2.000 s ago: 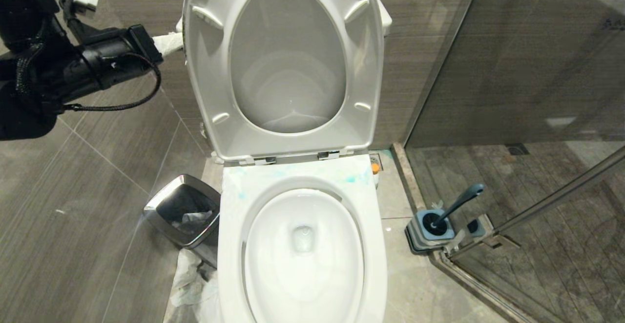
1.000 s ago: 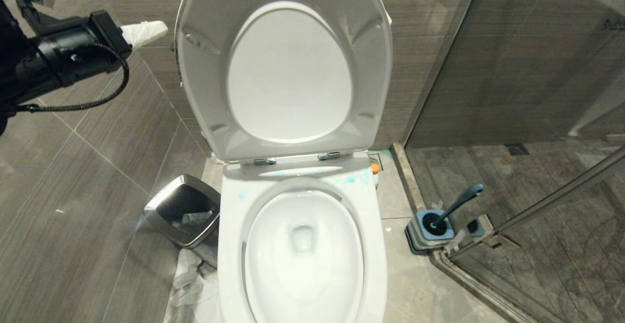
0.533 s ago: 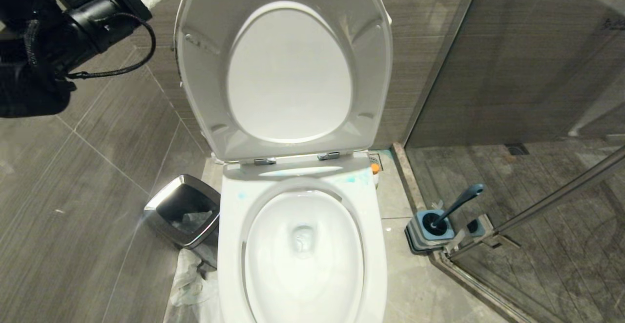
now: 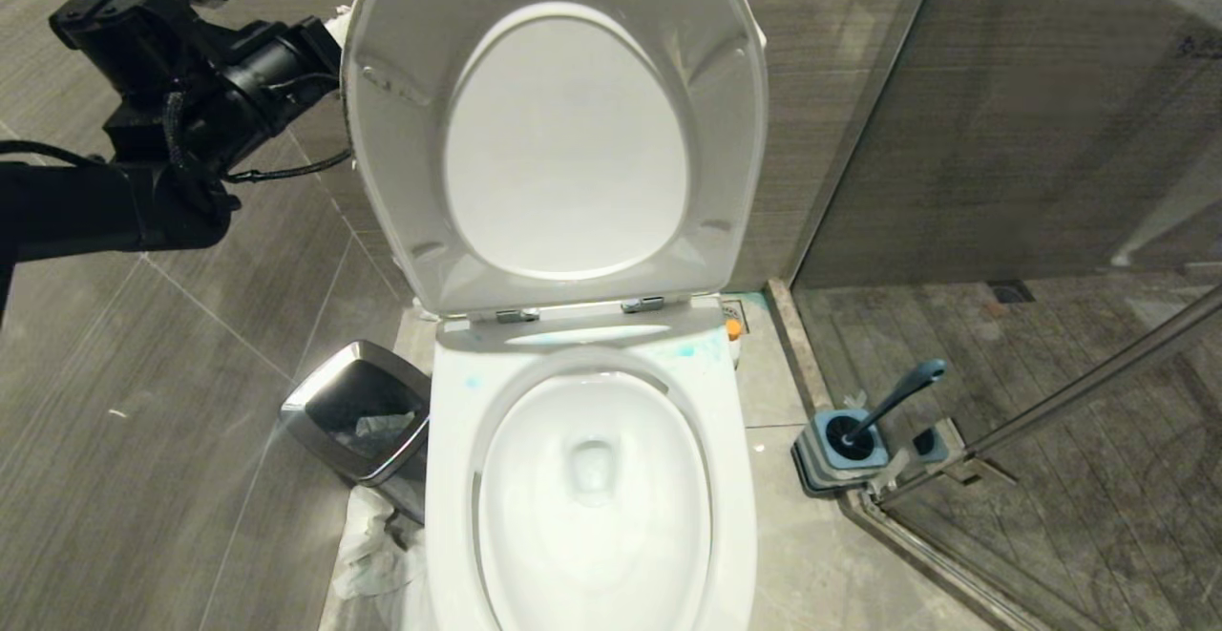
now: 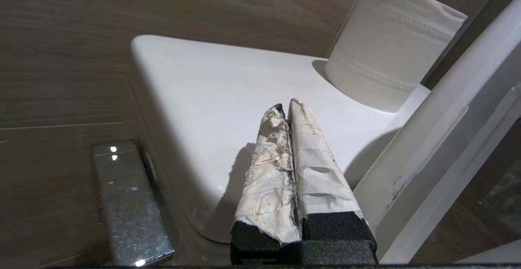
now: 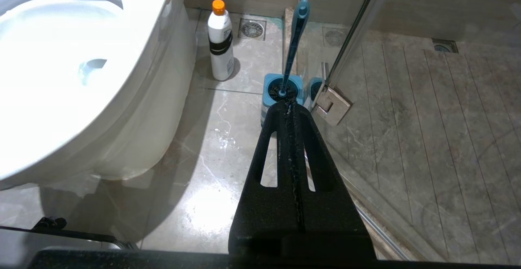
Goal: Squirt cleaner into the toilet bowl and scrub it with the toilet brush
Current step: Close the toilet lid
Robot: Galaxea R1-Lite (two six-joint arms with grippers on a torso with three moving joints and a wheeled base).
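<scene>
No text, brand, number or sign can be read. The white bottle (image 6: 221, 45) with the orange cap beside the toilet bowl (image 6: 61, 77) wears only a plain black band, with no lettering to be made out.

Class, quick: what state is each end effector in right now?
Left end effector: closed, empty, above the tank top.
Right end effector: closed, holding nothing.

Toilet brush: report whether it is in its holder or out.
In. The toilet brush stands with its head in the blue holder on the floor beside the toilet bowl, handle leaning up, no gripper touching it.
</scene>
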